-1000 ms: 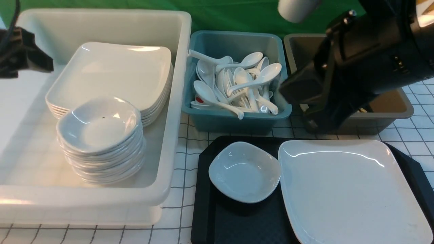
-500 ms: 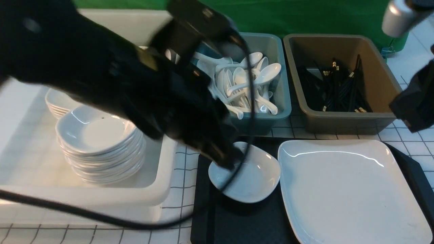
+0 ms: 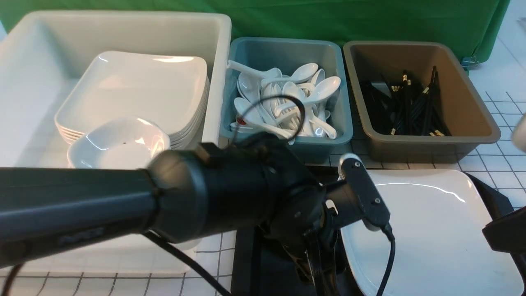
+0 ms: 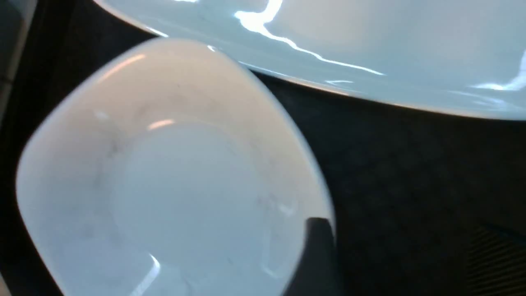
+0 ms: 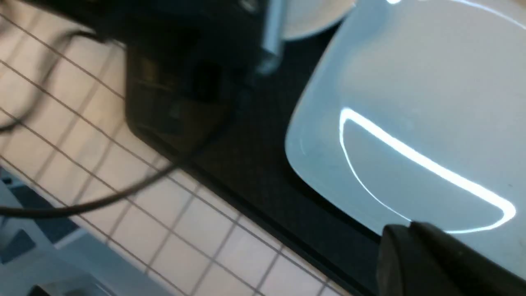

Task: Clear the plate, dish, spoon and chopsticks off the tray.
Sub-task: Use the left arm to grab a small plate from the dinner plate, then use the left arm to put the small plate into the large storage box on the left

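The black tray point(image 3: 245, 267) holds the large white plate point(image 3: 435, 230) on its right half. My left arm hides the small white dish in the front view. In the left wrist view the dish point(image 4: 164, 185) lies beside the plate point(image 4: 370, 45). My left gripper point(image 3: 315, 269) point(image 4: 404, 263) is open and low over the tray point(image 4: 411, 164), with one finger point(image 4: 318, 255) over the dish's rim and the other outside it. My right gripper point(image 3: 503, 235) point(image 5: 411, 232) is shut and empty over the plate's point(image 5: 411, 102) near corner. No spoon or chopsticks show on the tray.
A big white tub point(image 3: 213, 49) at the left holds stacked plates and small dishes. Behind the tray, a teal bin point(image 3: 287, 144) holds several white spoons and a brown bin point(image 3: 427, 142) holds black chopsticks. My left arm's cable point(image 3: 388, 255) hangs over the plate.
My left arm has swung down across the front and its gripper has dropped low at the dish. The right arm has drawn back from the brown bin to the right edge.
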Robot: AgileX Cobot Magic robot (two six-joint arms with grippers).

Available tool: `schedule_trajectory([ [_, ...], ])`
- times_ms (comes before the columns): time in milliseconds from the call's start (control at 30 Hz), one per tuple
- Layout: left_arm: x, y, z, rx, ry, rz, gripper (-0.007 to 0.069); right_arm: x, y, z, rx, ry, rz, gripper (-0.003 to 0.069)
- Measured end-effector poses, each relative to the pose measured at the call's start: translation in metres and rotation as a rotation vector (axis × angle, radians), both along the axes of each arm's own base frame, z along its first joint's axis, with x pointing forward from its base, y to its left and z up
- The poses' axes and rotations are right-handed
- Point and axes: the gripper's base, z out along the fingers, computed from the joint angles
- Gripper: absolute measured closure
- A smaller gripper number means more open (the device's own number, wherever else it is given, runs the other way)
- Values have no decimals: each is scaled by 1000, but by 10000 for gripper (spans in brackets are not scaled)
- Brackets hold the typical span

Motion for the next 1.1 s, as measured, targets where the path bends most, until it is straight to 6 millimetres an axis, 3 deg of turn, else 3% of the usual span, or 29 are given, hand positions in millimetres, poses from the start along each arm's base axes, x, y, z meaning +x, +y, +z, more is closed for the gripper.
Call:
schedule_trajectory([
  [133, 10, -3, -21, 49, -49, -9, 72, -8, -2, 6, 26, -32, 4, 640],
  [300, 23, 3, -38, 66, -41, 60, 94, -11, -3, 8, 29, -45, 12, 640],
  [400, 26, 5, -40, 52, -26, 96, 204, -11, -3, 8, 29, -45, 13, 640],
  [533, 27, 6, -41, 58, -26, 94, 450, -11, -3, 8, 25, -49, 21, 640],
  [667, 28, 3, -32, 52, -34, 90, 505, -10, -3, 8, 22, -65, 32, 640],
  [800, 24, 2, -7, 30, 31, 165, 531, -7, -2, 10, 36, -100, 25, 640],
  [867, 21, 3, 20, -29, 41, 205, 581, -7, -2, 11, 40, -110, 22, 640],
  [933, 20, 4, 33, -50, 44, 221, 596, -6, -2, 11, 41, -111, 21, 640],
  [1000, 12, 13, 85, -161, 0, 266, 609, -6, -1, 11, 52, -113, 20, 640],
  [1033, 12, 15, 94, -178, -18, 268, 609, -6, -1, 12, 57, -112, 18, 640],
  [1067, 8, 23, 122, -235, -71, 284, 609, -6, 0, 12, 74, -112, 18, 640],
  [1100, 6, 28, 134, -257, -97, 294, 609, -6, 1, 13, 86, -114, 20, 640],
])
